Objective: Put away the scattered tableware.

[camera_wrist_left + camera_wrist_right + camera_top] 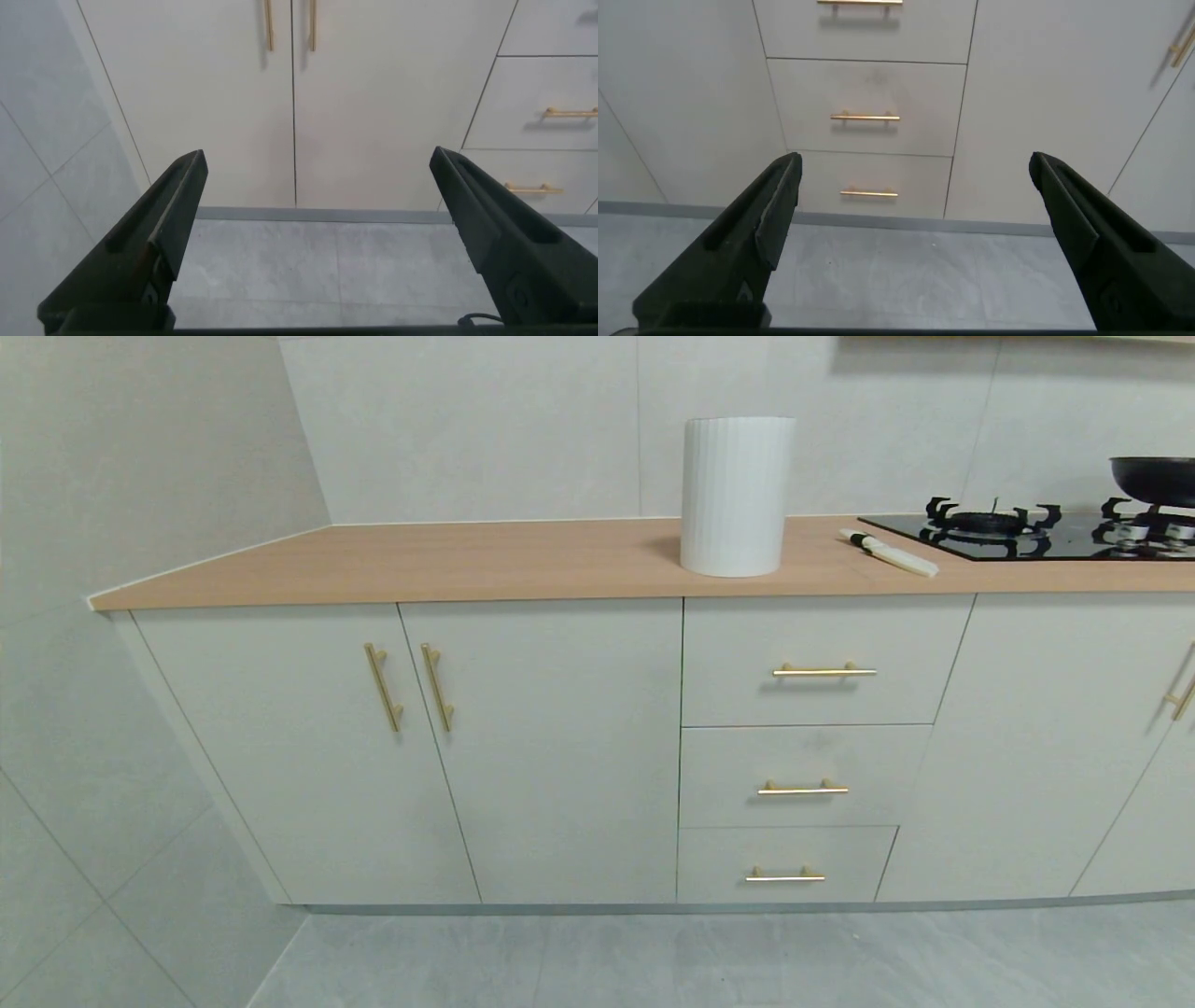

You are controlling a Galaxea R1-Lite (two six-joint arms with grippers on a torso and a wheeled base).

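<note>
The cabinet (523, 747) stands straight ahead of both grippers, its doors and all three drawers (822, 658) shut, so nothing stored inside can be seen. The counter (467, 560) runs above both grippers. The hob (1027, 537) is set into it, up and off to the outer side of the right gripper (915, 163). A tall white ribbed canister (736, 495) stands upright on the counter, above the drawer stack (866, 118) that the right gripper faces. Its rim sits too high to show whether it holds anything. A dark pan (1158, 478) rests on the far burner, its inside hidden.

The one loose piece of tableware is a cream utensil (887, 553), lying flat on the counter between canister and hob, near both but touching neither. It lies above and ahead of the right gripper, and farther across from the left gripper (318, 161), which faces the double doors (290, 23). The right arm is therefore judged the nearer one. The utensil's long axis runs diagonally, one end toward the back wall and canister, the other toward the counter's front edge and hob.

Both grippers are held level well above the floor, jaws spread wide and holding nothing. The next move likely calls for the right arm to rise to counter height and turn its jaws across that diagonal
</note>
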